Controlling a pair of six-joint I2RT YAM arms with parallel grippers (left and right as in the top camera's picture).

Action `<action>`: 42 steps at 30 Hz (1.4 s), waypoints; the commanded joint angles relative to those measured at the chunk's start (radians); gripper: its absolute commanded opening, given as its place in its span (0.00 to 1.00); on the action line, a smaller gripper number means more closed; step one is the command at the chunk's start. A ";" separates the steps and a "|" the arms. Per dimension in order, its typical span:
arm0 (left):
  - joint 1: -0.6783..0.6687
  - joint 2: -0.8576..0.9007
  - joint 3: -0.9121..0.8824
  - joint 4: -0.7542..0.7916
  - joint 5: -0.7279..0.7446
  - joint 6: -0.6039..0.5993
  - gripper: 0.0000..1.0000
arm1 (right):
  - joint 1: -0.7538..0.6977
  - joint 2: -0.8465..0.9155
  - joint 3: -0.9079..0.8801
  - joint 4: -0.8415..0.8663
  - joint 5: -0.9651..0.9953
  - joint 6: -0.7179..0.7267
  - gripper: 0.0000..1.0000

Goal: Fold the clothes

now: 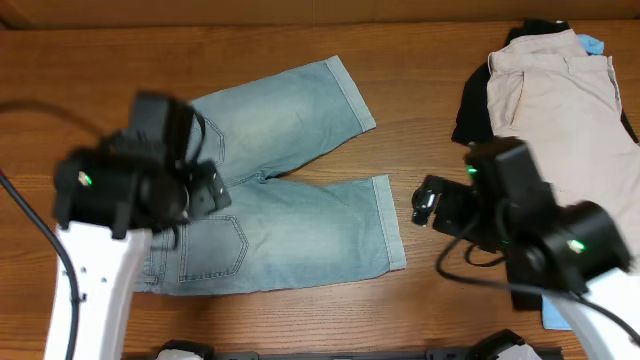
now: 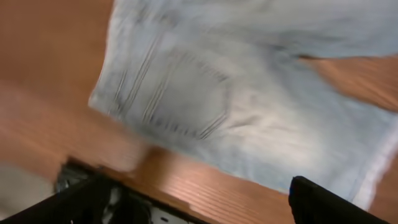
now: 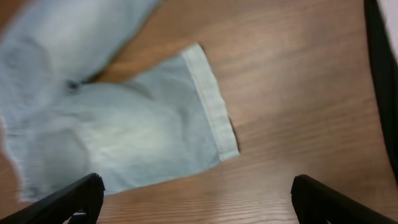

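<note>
The light-blue denim shorts lie spread flat on the wooden table, back pockets up, both legs pointing right with cuffed hems. My left gripper hovers over the waist and pocket area; its wrist view shows a stitched back pocket below it and wide-apart fingers, open and empty. My right gripper hovers just right of the lower leg's cuff; its fingers are spread wide, open and empty above bare wood.
Beige shorts lie on a black garment at the back right, with a bit of blue cloth behind them. The table's front edge is close to my arms' bases.
</note>
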 commanded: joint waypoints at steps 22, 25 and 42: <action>0.318 -0.188 -0.851 0.436 -0.143 -0.735 0.88 | -0.003 0.242 -0.272 0.214 -0.143 -0.079 1.00; 0.376 -0.185 -0.882 0.491 -0.166 -0.670 0.88 | -0.002 0.270 -0.272 0.224 -0.144 -0.082 1.00; 0.601 0.005 -0.946 0.782 -0.090 -0.366 0.72 | -0.002 0.290 -0.272 0.267 -0.153 -0.100 0.99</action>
